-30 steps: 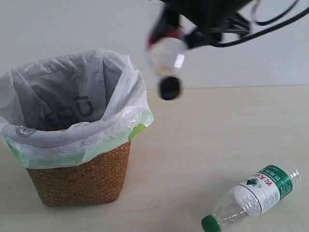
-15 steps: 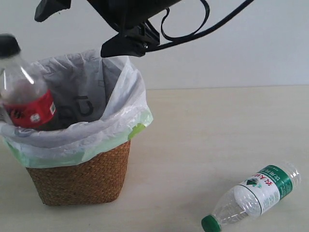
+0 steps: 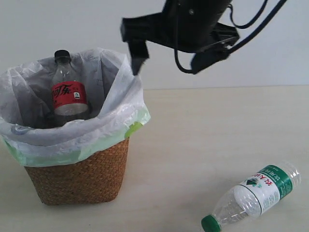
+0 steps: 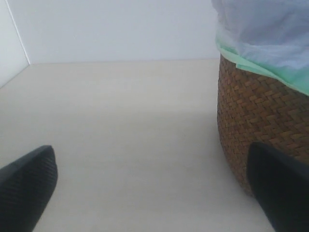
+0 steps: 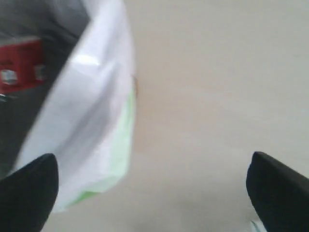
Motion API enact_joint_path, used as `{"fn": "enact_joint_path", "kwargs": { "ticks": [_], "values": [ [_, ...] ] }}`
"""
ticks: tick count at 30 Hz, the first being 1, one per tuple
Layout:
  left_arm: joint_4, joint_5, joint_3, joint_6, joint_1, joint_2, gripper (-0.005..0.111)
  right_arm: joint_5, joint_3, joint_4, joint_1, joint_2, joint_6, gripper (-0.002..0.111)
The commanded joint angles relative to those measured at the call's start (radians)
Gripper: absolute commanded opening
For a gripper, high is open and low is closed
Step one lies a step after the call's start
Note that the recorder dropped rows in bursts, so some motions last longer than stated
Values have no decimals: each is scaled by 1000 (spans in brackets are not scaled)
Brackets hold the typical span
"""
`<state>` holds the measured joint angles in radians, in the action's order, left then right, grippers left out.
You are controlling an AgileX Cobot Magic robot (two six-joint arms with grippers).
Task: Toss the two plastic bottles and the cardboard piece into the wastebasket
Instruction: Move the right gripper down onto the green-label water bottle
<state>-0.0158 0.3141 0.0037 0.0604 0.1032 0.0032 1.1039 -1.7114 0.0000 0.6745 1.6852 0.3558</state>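
The slim bottle with red label and black cap stands upright inside the wastebasket, leaning on the white bag liner. The larger bottle with green-white label and green cap lies on its side on the table at the front right. My right gripper hangs open and holds nothing above the basket's right rim; its wrist view shows the bag rim and the red label. My left gripper is open, low beside the wicker wall. The cardboard piece is out of view.
The pale table top runs bare between the basket and the lying bottle. A white wall stands behind. Black cables trail from the right arm at the top.
One second ago my right gripper held the red-label bottle up beside the basket. It let go, the bottle dropped in and now stands inside. The arm has swung back right.
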Motion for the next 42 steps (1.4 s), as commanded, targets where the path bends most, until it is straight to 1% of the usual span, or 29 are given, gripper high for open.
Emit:
{"fn": "enact_joint_path", "kwargs": {
  "ticks": [1,6,9,12,15,18,19,22,28,30,31,32,33,34,35,36,37,38,39,40,42],
  "values": [
    [-2,-6,-4,-9,4,-3,108,117,-6,-179,-7,-16,30,96],
    [-2,-6,-4,-9,4,-3,108,117,60,-178,-7,-36,-1,95],
    [-2,-6,-4,-9,4,-3,108,117,130,-203,-7,-36,-21,92],
    [-2,-6,-4,-9,4,-3,108,117,196,-226,-7,-36,-17,80],
    [-2,-6,-4,-9,4,-3,108,117,245,-253,-7,-36,-15,65],
    [-2,-6,-4,-9,4,-3,108,117,275,-260,-7,-36,-40,49],
    [-2,-6,-4,-9,4,-3,108,117,284,-260,-7,-36,-65,42],
    [-2,-6,-4,-9,4,-3,108,117,328,-276,-7,-36,-112,25],
    [-2,-6,-4,-9,4,-3,108,117,461,-372,-7,-37,-143,4],
    [-2,-6,-4,-9,4,-3,108,117,506,-419,-7,-37,-169,2],
    [-2,-6,-4,-9,4,-3,108,117,523,-436,-7,-37,-181,3],
    [-2,-6,-4,-9,4,-3,108,117,542,-455,-7,-37,-183,7],
    [-2,-6,-4,-9,4,-3,108,117,559,-473,-7,-37,-183,12],
    [-2,-6,-4,-9,4,-3,108,117,574,-485,-7,-37,-183,22],
    [-2,-6,-4,-9,4,-3,108,117,585,-485,-7,-37,-177,34],
    [-2,-6,-4,-9,4,-3,108,117,591,-485,-7,-37,-166,49],
    [-2,-6,-4,-9,4,-3,108,117,602,-487,-7,-37,-83,84],
    [-2,-6,-4,-9,4,-3,108,117,607,-489,-7,-37,-46,96],
    [-2,-6,-4,-9,4,-3,108,117,611,-492,-7,-37,22,105],
    [-2,-6,-4,-9,4,-3,108,117,616,-494,-7,-35,79,103],
    [-2,-6,-4,-9,4,-3,108,117,631,-491,-7,-35,83,98]
  ]
}}
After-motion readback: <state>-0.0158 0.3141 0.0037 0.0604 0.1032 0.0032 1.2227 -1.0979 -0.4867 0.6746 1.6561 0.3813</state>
